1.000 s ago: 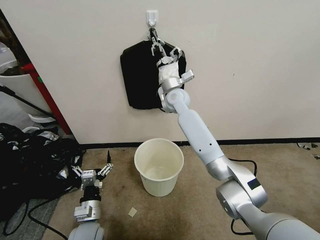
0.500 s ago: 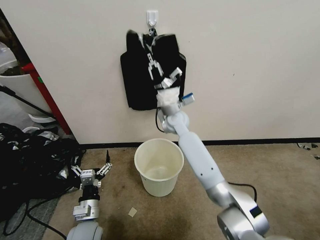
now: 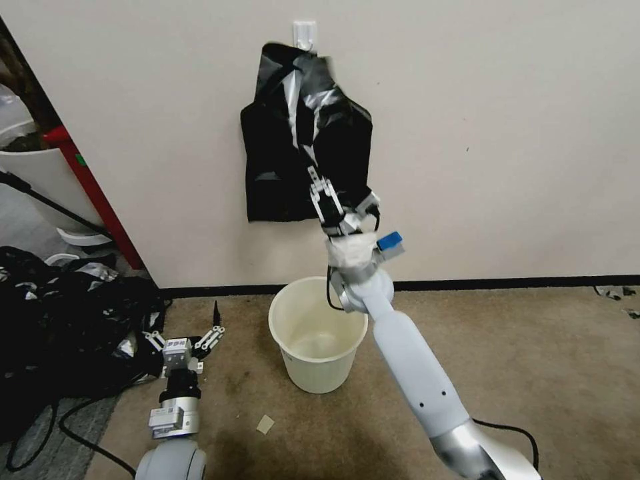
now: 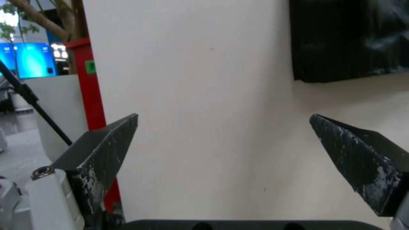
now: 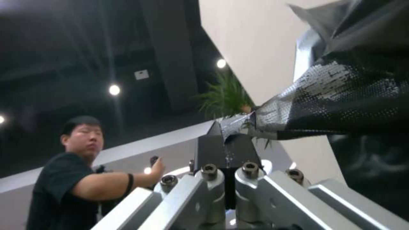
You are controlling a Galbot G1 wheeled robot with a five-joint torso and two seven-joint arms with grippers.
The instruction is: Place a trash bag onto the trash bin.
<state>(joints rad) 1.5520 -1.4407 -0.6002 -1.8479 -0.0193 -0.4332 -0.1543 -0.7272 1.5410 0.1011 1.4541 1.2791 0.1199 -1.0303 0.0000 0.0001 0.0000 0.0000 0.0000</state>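
A thin glossy black trash bag point(image 3: 300, 87) is stretched down the wall from near the hook, in front of the flat black bundle point(image 3: 267, 173) hanging there. My right gripper point(image 3: 313, 175) is shut on the bag's lower end, above and behind the trash bin. In the right wrist view the closed fingertips point(image 5: 223, 140) pinch the wrinkled film point(image 5: 332, 86). The cream-white trash bin point(image 3: 319, 363) stands upright on the carpet by the wall. My left gripper point(image 3: 185, 339) hovers low, left of the bin, open with nothing in it; its fingers point(image 4: 106, 150) stand wide apart facing the wall.
A big heap of black plastic point(image 3: 60, 313) lies on the floor at the left, with cables around it. A larger white tub point(image 3: 33, 173) and a red post point(image 3: 93, 193) stand beyond the wall's corner. A paper scrap point(image 3: 265, 424) lies on the carpet.
My right gripper has pulled back from the hook at the bundle's top, away from the wall and a little down, drawing a film bag out with it. The left arm has stayed put.
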